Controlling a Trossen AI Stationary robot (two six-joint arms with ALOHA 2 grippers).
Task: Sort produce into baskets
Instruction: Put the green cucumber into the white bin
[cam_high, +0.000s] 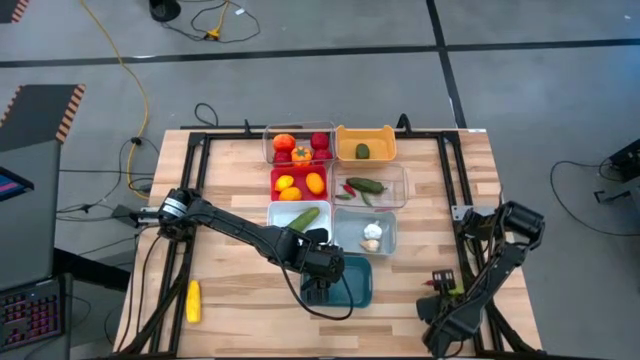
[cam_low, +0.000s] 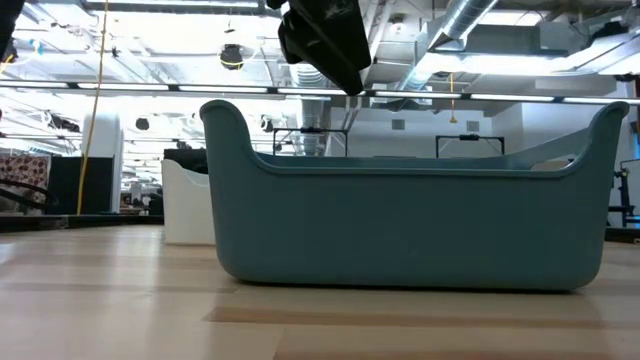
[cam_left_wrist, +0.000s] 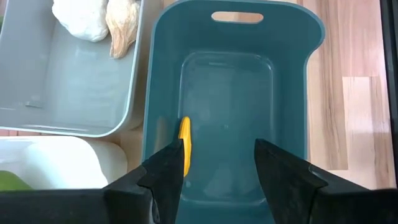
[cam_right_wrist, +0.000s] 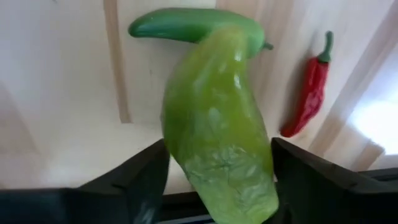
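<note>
My left gripper (cam_high: 320, 268) hangs open above the teal basket (cam_high: 345, 282), with its fingers (cam_left_wrist: 163, 169) over the basket's inside. A yellow chili (cam_left_wrist: 185, 144) lies in the teal basket by one long wall. A corn (cam_high: 193, 300) lies on the table at the near left. My right gripper (cam_high: 440, 280) is near the table's near right corner, closing on a pale green cucumber (cam_right_wrist: 217, 130). A darker green vegetable (cam_right_wrist: 186, 23) and a red chili (cam_right_wrist: 310, 93) lie on the wood beyond it. My right gripper has the pale green cucumber between its two fingers at the end nearest the wrist (cam_right_wrist: 224, 186). The cucumber runs along the fingers and sticks out past them. Whether it is clear of the table, I cannot tell.
Six more baskets stand in two columns at the far middle: clear (cam_high: 272, 150) with tomatoes, orange (cam_high: 385, 148), red (cam_high: 275, 182) with orange fruits, clear (cam_high: 398, 185) with cucumbers and chilies, white (cam_high: 280, 215) with a cucumber, grey-blue (cam_high: 350, 235) with garlic. Black frame rails (cam_high: 195, 160) border the table.
</note>
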